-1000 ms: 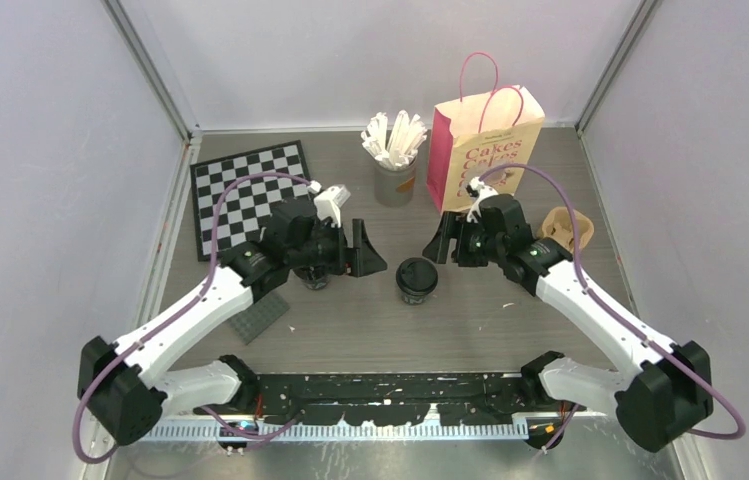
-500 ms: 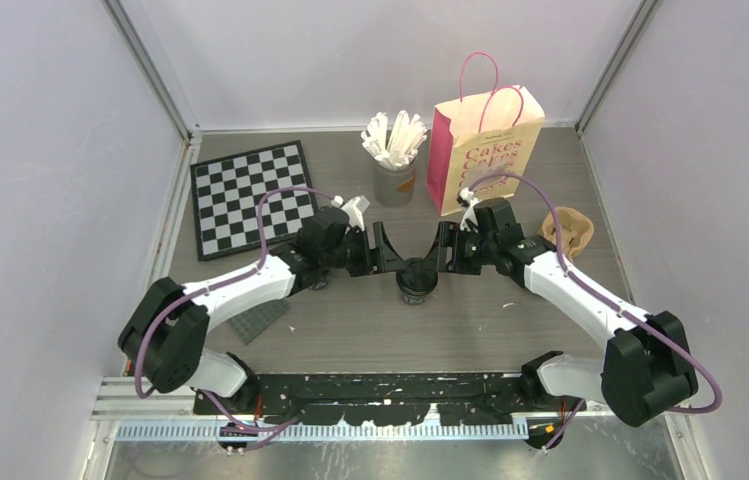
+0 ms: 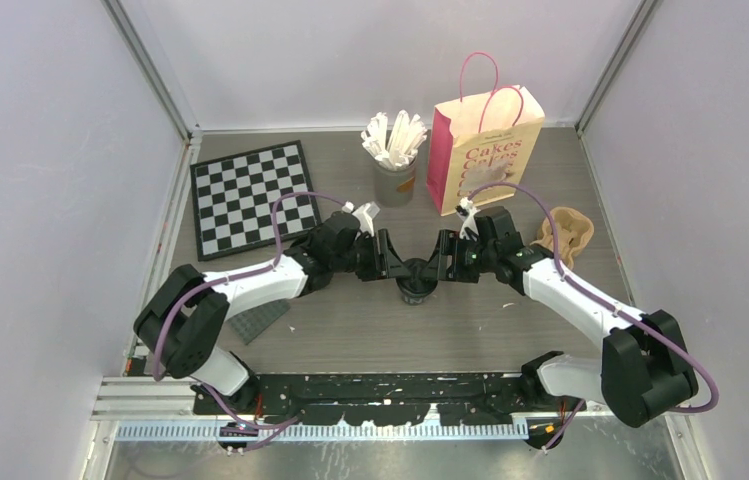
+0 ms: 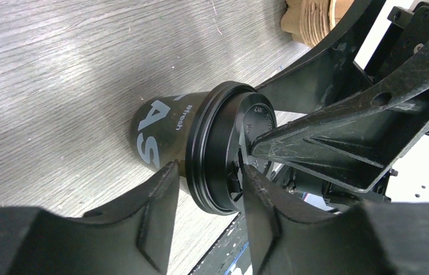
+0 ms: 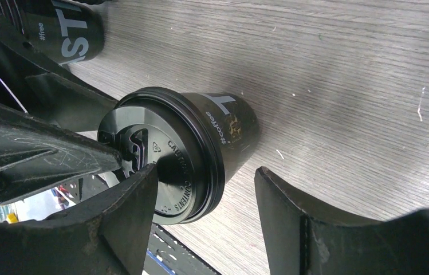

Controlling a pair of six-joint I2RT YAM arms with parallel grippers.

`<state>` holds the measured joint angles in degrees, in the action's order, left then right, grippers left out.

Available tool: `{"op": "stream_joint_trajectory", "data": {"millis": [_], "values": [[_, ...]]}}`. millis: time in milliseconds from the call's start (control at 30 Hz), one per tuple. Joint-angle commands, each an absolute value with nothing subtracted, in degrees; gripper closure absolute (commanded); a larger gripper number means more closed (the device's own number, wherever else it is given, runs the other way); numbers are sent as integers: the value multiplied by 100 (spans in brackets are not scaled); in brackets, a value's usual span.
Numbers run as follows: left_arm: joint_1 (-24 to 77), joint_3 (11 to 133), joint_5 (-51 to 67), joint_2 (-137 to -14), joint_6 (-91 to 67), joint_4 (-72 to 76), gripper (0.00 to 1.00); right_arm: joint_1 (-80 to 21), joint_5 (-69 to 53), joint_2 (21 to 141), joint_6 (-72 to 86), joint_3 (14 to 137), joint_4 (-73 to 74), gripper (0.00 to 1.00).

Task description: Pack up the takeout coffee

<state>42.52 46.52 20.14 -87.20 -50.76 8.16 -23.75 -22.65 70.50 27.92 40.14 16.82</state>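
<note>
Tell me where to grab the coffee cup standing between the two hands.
Probably the side wall of the cup just below the lid, coming in level from the side. It stands upright and narrows toward the base, so the wider lid rim should keep it from slipping.

From above you see little of the coffee cup: the left gripper and right gripper cover its lid. In the right wrist view the second cup is cut off by the top edge. The cup carrier runs off the left wrist view's top edge.
</note>
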Motion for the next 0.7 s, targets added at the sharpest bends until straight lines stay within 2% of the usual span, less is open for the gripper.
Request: {"op": "stream_joint_trajectory", "data": {"millis": [0, 233, 467, 667], "values": [[4298, 4551, 2024, -8760, -5013, 1195, 57, -2354, -2213, 6953, 2795, 3895, 1497, 34], [4298, 4585, 1961, -8911, -4715, 1092, 73, -2354, -2125, 6902, 2793, 3897, 1489, 35], [4314, 4692, 1776, -9075, -4395, 733, 73, -2346, -1979, 6824, 2800, 3811, 1493, 41], [4359, 4904, 1925, -9216, -4172, 434, 68, -2346, -1968, 6836, 2834, 3800, 1485, 46]]}}
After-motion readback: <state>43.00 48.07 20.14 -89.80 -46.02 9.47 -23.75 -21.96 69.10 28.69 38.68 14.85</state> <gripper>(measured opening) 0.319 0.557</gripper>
